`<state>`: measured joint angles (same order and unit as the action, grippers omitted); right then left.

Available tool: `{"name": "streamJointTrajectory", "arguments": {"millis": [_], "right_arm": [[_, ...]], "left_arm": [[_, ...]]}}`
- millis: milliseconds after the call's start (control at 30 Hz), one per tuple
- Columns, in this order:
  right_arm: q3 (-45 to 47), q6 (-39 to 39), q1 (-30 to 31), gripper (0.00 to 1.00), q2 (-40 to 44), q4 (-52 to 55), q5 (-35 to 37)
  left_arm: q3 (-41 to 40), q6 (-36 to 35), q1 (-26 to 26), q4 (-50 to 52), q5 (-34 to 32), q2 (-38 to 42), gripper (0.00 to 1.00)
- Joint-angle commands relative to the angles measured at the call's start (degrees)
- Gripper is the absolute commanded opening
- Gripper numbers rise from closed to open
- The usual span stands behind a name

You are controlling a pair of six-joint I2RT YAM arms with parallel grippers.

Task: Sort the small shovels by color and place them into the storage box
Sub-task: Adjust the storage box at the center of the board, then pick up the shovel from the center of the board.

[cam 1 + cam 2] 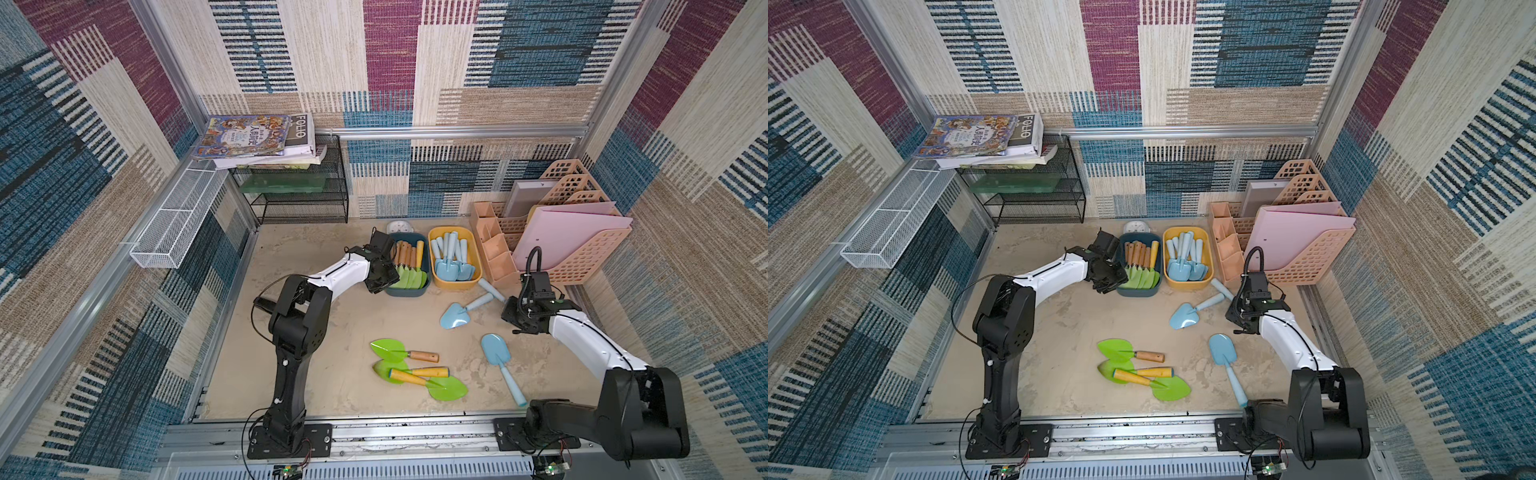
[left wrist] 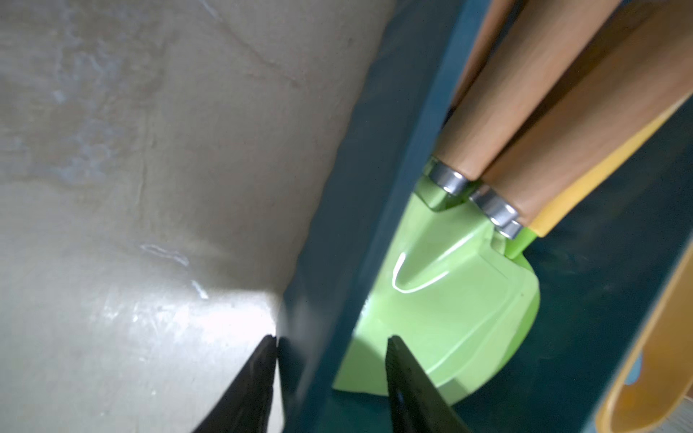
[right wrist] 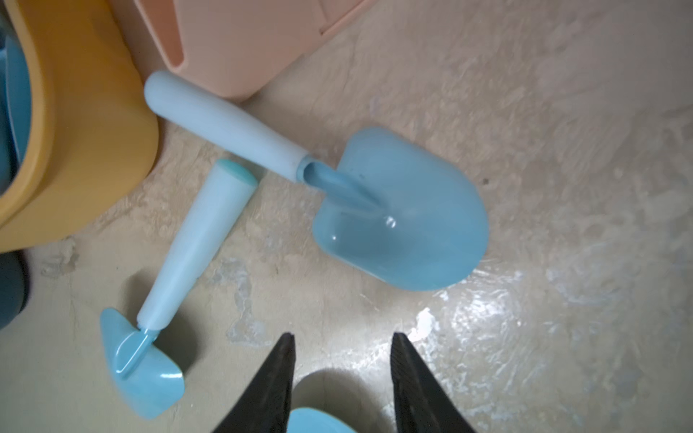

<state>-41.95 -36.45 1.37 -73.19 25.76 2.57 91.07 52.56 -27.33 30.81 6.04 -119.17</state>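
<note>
Over teal bin (image 2: pixel 375 187), left hand (image 2: pixel 330 337) spread; right hand (image 3: pixel 343 334) spread, blue blade (image 3: pixel 318 421) cropped.

Loose green shovels (image 1: pixel 388 350): three; loose blue shovels (image 1: pixel 455 318): three; storage boxes (image 1: pixel 405 294): two, one teal, one yellow

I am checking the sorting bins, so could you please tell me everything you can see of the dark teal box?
The dark teal box is an oblong, round-cornered tub of what looks like plastic, upright at the back of the table beside the yellow box. Green-bladed shovels lie inside in a row, handles rearward. The left gripper, jaws open, straddles its outer wall; contact is unclear.
</note>
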Motion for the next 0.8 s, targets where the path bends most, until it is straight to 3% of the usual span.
{"name": "streamJointTrajectory", "arguments": {"millis": [0,367,767], "right_arm": [[-1.96,0.86,-1.72,0.44,-1.25,-2.06,-2.45],[-3.32,-2.39,0.28,0.43,-7.08,-8.01,-12.02],[-9.79,-8.33,7.93,0.44,-16.1,-7.71,-8.38]], "left_arm": [[-1.94,0.55,-0.05,-2.37,-3.25,2.79,0.51],[-12.94,-7.59,-0.87,-4.01,-16.65,14.61,0.53],[-18.22,-12.15,-1.49,-4.53,-20.04,20.36,0.58]]}}
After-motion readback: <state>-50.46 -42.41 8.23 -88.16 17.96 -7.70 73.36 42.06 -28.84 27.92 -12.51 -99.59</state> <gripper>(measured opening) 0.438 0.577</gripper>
